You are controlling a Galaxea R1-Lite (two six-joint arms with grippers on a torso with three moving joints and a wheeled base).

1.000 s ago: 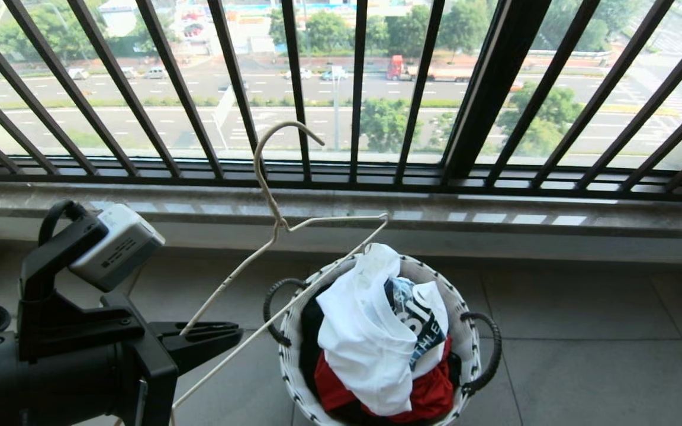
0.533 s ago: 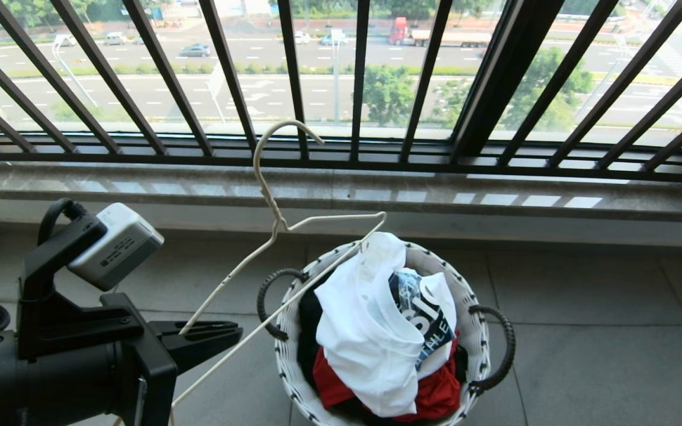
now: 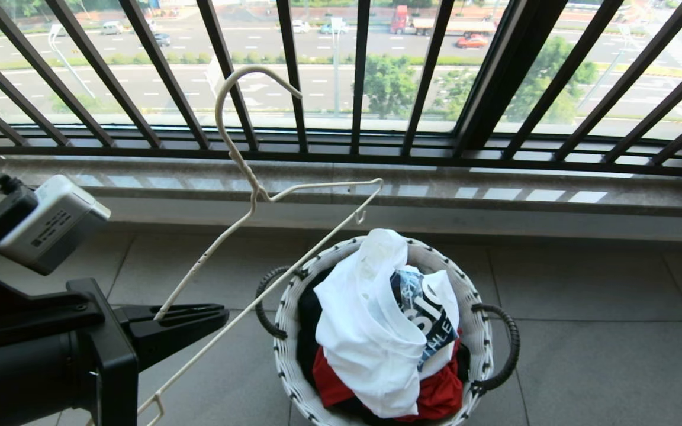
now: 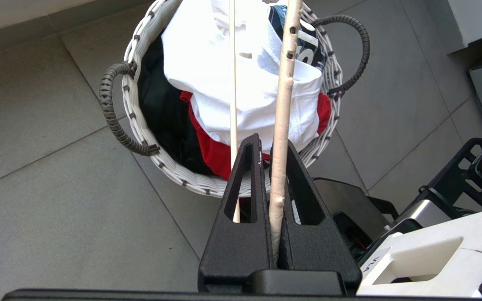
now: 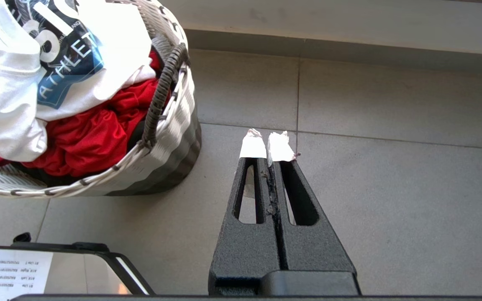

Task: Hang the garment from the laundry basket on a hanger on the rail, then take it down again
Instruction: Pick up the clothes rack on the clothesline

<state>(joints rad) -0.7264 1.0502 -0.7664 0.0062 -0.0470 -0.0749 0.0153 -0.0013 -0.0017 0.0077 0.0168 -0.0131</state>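
The laundry basket point(image 3: 286, 346) stands on the tiled floor with the garment point(image 3: 364, 331), a white T-shirt with a dark lettered print, heaped on top. My left gripper point(image 3: 222, 312) is low on the left, shut on one shoulder arm of the thin cream hanger point(image 3: 256, 195). The hanger's hook points up toward the balcony bars, and its far end hangs just above the basket rim. In the left wrist view the hanger point(image 4: 283, 96) runs out of the left gripper point(image 4: 271, 142) over the garment point(image 4: 207, 62). My right gripper point(image 5: 266, 146) is shut and empty beside the basket point(image 5: 170, 138). The rail is out of view.
A red cloth point(image 3: 436, 396) and a black shirt point(image 3: 308, 331) lie under the garment. The black balcony railing point(image 3: 293, 77) and a stone sill point(image 3: 495, 195) close off the far side. Open grey floor tiles point(image 3: 601, 331) lie to the right of the basket.
The head view has tilted down a little, so the scene sits higher. My left gripper has lifted the hanger up and to the left, and its far end has come clear of the garment.
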